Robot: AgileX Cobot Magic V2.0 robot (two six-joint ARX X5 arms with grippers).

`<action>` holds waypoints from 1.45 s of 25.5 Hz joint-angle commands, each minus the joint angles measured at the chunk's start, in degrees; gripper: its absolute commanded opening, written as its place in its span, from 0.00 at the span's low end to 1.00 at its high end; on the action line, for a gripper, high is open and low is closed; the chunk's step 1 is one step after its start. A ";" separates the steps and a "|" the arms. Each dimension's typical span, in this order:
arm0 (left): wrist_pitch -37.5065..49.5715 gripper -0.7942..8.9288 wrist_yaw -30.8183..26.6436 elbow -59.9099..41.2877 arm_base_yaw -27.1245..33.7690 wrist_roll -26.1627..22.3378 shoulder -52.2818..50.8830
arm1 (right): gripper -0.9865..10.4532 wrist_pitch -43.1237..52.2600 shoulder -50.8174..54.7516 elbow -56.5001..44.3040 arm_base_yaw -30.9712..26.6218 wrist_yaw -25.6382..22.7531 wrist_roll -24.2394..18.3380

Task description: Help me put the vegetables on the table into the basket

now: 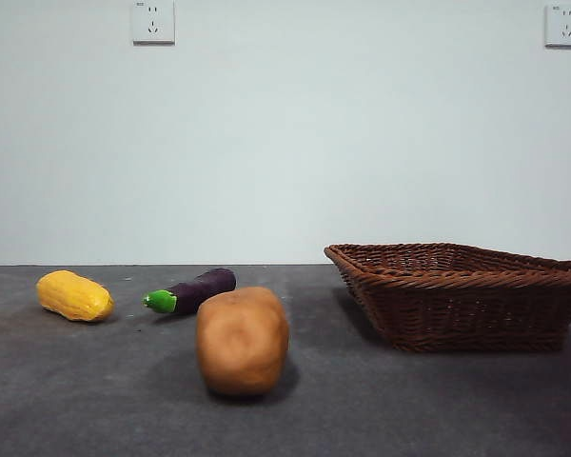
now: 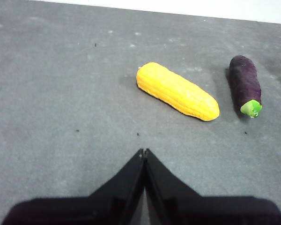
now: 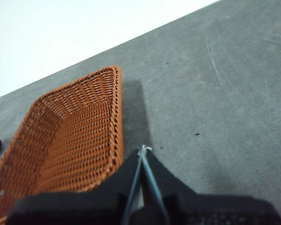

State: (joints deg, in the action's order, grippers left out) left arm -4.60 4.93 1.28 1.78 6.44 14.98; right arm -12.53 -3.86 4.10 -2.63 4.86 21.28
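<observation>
Dark grey mottled surface [image 1: 95,400], matte, running back to a plain white wall [image 1: 285,143] with two white sockets: one high at left [image 1: 153,21], one at the upper right corner [image 1: 565,25].

Potato [image 1: 242,340]: large, orange-brown, nearest the front camera, standing alone on the surface, touching nothing.

Eggplant [image 1: 192,290]: slim, dark purple, green tip toward the camera; lying behind and to the left of the potato, apart from it.

Corn cob [image 1: 74,295]: yellow, bumpy, oblong, lying flat at far left, near the eggplant but not touching. The left wrist view shows corn cob [image 2: 177,91] and eggplant [image 2: 245,85] side by side with bare surface between them.

Basket [image 1: 462,295]: shallow brown wicker, rectangular, flared sides, braided rim; on the right of the surface, well apart from all three vegetables. No item shows inside it in the right wrist view [image 3: 72,136]. Open surface lies between potato and basket.

Left gripper [image 2: 144,152]: black fingers pressed together, holding nothing, above bare surface with corn cob and eggplant ahead of it.

Right gripper [image 3: 143,149]: black fingers pressed together, holding nothing, just beside the basket's outer rim, over bare surface.

Neither arm shows in the front view.
</observation>
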 commanded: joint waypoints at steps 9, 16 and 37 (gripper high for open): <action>-1.14 0.08 4.35 14.82 0.15 1.11 17.57 | 0.08 -3.65 -18.78 13.31 0.00 7.02 3.13; -12.00 0.08 14.40 31.10 0.15 1.11 32.96 | 0.09 -14.75 -38.29 29.44 0.00 13.44 2.54; -30.16 0.08 19.52 51.76 0.00 5.79 56.08 | 0.54 -34.60 -67.01 55.25 3.13 21.59 -9.62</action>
State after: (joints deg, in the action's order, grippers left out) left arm -34.65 24.21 53.06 1.78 13.45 70.89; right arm -47.29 -70.04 59.09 0.36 26.57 13.72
